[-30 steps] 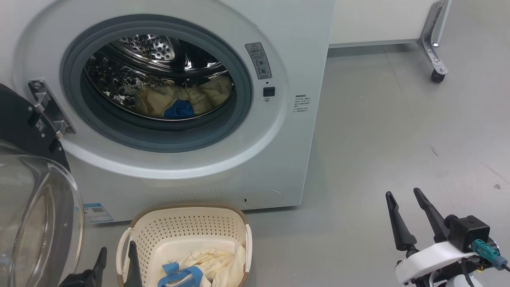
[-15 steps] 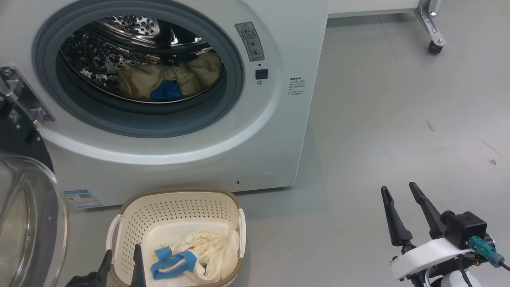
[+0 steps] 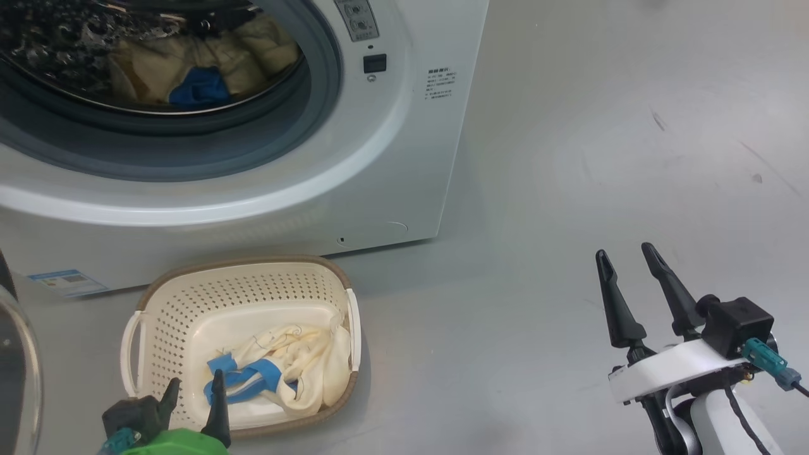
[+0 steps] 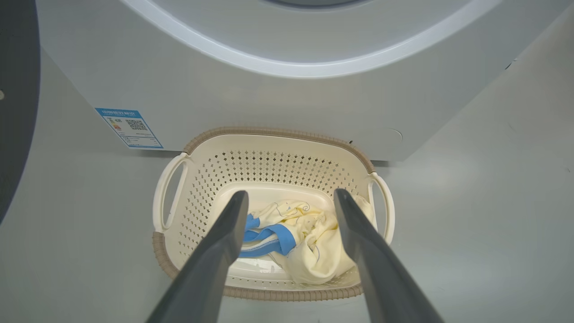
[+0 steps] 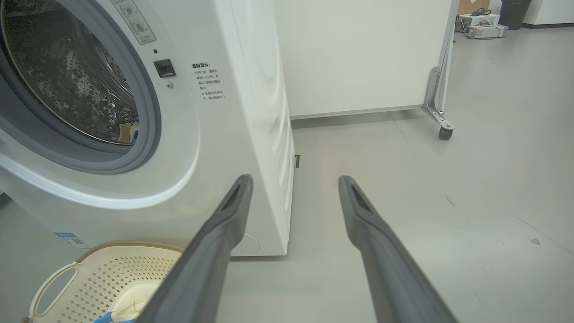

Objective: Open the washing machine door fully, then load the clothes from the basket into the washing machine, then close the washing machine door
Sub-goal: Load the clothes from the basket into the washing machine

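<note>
Head view, far left edge: the washing machine door [image 3: 14, 373] stands swung open, w/ just the glass bulge and a sliver of black rim in frame. Beside it, low on the front of the washing machine [image 3: 379, 158], is a blue label [image 4: 129, 128]. Left wrist view shows a QR code on it; the other print is too small to read.

Btm left: left gripper [image 3: 194, 384], fingers spread wide, gripping nothing, tips over the near rim of the basket [image 3: 189, 297]. The basket sits on the grey floor [image 3: 569, 189] just in front of the washer. In it lies one bundle of the clothes [image 3: 303, 354]: cream-yellow, blue band, faint line print. In left wrist view the bundle lies btwn the two spread fingers; can't tell if they touch it.

Upper left: the drum [image 3: 38, 38] is open inside its grey seal [image 3: 189, 151], w/ more of the clothes lying at its bottom.

Top centre: a grey warning sticker [image 3: 357, 12], cut off by the frame top, pictograms only partly seen. Under it, a black latch socket [image 3: 374, 63]. Right of that, a small block of Chinese print [image 3: 440, 84], not readable at this size. Lower down, a round cover [image 3: 373, 232] near the washer's btm corner.

Lower right: right gripper [image 3: 627, 254], fingers spread, pinching nothing, over the floor and well apart from the basket. Right wrist view, top, just right of centre: a white panel [image 5: 358, 54] on a caster [image 5: 445, 133].
</note>
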{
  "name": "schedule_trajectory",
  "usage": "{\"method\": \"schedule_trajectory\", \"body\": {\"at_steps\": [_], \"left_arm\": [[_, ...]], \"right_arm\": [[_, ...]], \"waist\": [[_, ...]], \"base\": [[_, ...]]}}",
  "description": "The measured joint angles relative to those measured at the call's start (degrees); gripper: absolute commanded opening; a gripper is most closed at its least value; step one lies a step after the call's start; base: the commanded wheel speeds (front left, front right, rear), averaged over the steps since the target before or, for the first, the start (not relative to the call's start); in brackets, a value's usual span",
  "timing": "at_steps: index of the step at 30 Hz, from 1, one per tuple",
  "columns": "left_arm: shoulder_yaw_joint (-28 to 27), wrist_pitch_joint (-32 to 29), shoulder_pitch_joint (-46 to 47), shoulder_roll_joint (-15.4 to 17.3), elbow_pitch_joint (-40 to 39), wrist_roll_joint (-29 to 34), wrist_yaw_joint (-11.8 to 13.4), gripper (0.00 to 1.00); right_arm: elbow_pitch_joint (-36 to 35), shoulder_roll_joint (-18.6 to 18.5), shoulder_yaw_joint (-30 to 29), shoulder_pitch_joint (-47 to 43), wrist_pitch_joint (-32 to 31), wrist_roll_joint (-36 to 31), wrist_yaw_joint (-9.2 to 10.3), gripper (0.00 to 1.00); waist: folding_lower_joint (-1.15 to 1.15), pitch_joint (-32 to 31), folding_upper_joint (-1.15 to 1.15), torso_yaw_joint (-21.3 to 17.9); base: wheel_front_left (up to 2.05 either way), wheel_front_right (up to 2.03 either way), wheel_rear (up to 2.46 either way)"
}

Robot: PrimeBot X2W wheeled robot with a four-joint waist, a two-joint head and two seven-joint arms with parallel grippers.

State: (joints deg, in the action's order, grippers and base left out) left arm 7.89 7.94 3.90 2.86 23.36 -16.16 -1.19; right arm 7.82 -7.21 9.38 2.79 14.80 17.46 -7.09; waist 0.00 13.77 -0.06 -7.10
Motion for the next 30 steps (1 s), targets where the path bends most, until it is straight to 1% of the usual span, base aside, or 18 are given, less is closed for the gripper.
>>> {"method": "schedule_trajectory", "body": {"at_steps": [3, 7, 14, 17, 20, 23, 25, 30], "left_arm": [[0.1, -1.9, 2.3, 0.4, 0.7, -0.3, -0.4, 1.0], [0.2, -5.2, 5.0, 1.2, 2.0, -1.4, -1.5, 1.0], [-0.1, -8.6, 10.0, 1.7, 4.3, -3.1, -2.8, 1.0], [0.2, -10.8, 12.0, 1.8, 6.1, -3.8, -3.7, 1.0], [0.3, -13.4, 13.5, 1.6, 8.6, -6.4, -4.5, 1.0], [1.4, -16.3, 15.1, 2.2, 11.5, -6.5, -4.8, 1.0], [1.5, -17.1, 16.3, 2.4, 12.4, -6.7, -5.2, 1.0], [1.8, -17.6, 20.1, 3.1, 14.3, -7.1, -5.3, 1.0]], "right_arm": [[-0.4, 0.2, 0.0, 1.6, 0.0, 0.0, 0.0, 1.0], [-0.9, 0.5, 0.0, 3.8, 0.0, 0.0, 0.0, 1.0], [-0.9, 0.8, -0.3, 6.3, 0.0, 0.0, 0.0, 1.0], [-0.9, 0.9, -0.8, 7.1, 0.0, 0.0, 0.0, 1.0], [-0.9, 0.8, -1.1, 7.6, 0.0, 0.0, 0.0, 1.0], [-1.0, 0.8, -0.9, 8.5, 0.0, -0.1, 0.0, 1.0], [-1.0, 0.6, -0.9, 8.8, 0.0, -0.4, 0.0, 1.0], [-1.1, 0.0, -0.7, 9.7, 0.0, -0.6, 0.0, 1.0]], "waist": [[0.0, 2.3, 0.0, -0.9], [0.0, 5.4, 0.0, -2.2], [0.0, 10.5, 0.0, -4.2], [0.01, 12.4, 0.0, -4.9], [0.01, 14.0, 0.0, -5.3], [0.01, 15.8, 0.0, -5.6], [0.01, 16.6, 0.0, -5.6], [0.01, 18.6, 0.0, -5.5]], "base": [[0.0, 0.0, 0.0], [0.0, 0.0, 0.0], [0.0, 0.0, 0.0], [0.0, 0.0, 0.0], [0.0, 0.0, 0.0], [0.0, 0.0, 0.0], [0.0, 0.0, 0.0], [0.0, 0.0, 0.0]]}}
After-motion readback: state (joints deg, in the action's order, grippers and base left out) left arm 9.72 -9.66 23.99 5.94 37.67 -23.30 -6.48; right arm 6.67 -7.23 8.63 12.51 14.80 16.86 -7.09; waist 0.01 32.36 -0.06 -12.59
